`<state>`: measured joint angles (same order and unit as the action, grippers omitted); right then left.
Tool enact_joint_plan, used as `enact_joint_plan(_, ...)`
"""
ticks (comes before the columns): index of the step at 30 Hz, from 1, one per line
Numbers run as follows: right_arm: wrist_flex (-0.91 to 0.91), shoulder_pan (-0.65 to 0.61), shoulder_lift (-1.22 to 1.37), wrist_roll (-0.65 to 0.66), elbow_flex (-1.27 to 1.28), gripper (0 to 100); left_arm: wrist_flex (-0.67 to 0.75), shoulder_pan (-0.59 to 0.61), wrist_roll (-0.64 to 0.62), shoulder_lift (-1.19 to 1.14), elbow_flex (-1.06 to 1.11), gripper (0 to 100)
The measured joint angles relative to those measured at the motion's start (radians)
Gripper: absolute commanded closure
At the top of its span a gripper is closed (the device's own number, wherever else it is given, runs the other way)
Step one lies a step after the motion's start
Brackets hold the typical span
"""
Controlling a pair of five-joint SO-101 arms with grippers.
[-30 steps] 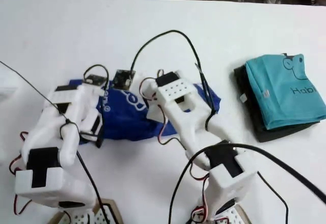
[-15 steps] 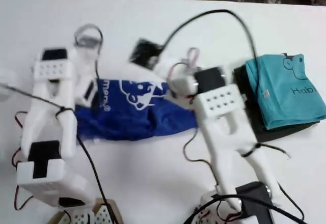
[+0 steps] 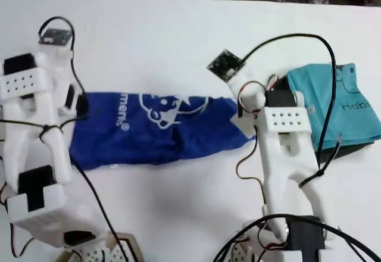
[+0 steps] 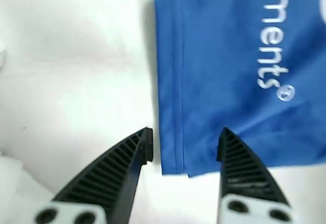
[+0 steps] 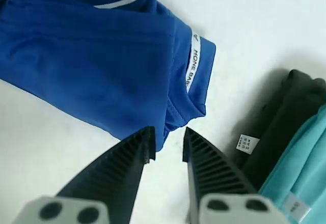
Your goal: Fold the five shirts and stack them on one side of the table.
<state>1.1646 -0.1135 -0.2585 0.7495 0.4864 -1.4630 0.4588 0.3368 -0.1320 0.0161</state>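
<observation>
A blue shirt with white print lies stretched in a long folded band across the middle of the table. My left gripper stands at its left end, open, and the hem corner lies flat between the fingers. At the collar end on the right, my right gripper is a little open, its tips just at the shirt's edge. A folded teal shirt rests on a folded black shirt at the right side.
The white table has bare room behind and in front of the blue shirt. Black cables loop over both arms. The stack's black shirt lies close beside the right gripper. Both arm bases stand at the front edge.
Both arms swung apart, the left one leftward and the right one rightward. The blue shirt still lies in a long flat band.
</observation>
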Motion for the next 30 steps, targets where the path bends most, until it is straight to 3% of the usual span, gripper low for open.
enact_joint_plan(21,-0.061,-0.002,0.0,-0.044,0.068,89.9,0.044,0.003,0.0,-0.436,-0.138,78)
enact_joint_plan(25,-0.061,-0.002,0.0,-0.044,0.068,89.9,0.023,0.002,0.044,-0.47,-0.18,85)
enact_joint_plan(30,-0.061,-0.002,0.0,-0.044,0.068,89.9,-0.074,0.0,0.092,-0.537,-0.302,80)
